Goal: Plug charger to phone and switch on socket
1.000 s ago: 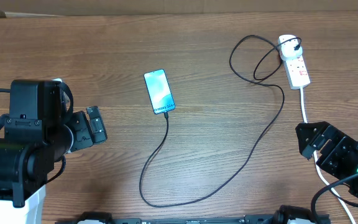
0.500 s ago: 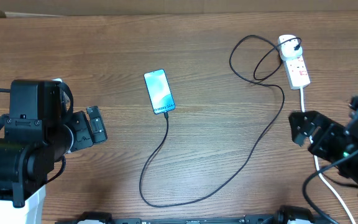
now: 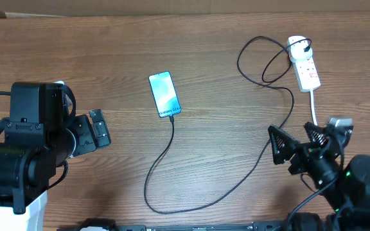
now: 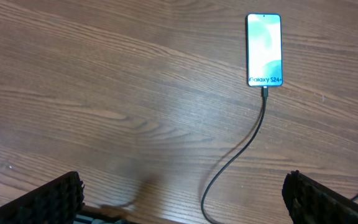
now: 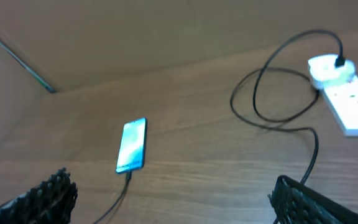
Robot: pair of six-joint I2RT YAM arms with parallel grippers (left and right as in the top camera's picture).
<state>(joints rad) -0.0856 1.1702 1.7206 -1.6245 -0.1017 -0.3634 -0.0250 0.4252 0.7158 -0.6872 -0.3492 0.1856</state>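
Right fingers (image 3: 279, 146) gape, well short of the socket (image 3: 307, 69)

The phone (image 3: 164, 94) lies flat and screen-up near the middle of the table (image 3: 76, 51), its light blue display lit, slightly tilted with its bottom end toward the near edge. The thin black charger (image 3: 172, 131) has its tip in the phone's bottom port, runs down into a wide curve, sweeps right and up, and loops beside the socket (image 3: 305, 64), where its black plug (image 3: 307, 46) sits in the far end. The socket, white with red markings, lies lengthwise at far right; its switch state cannot be told.
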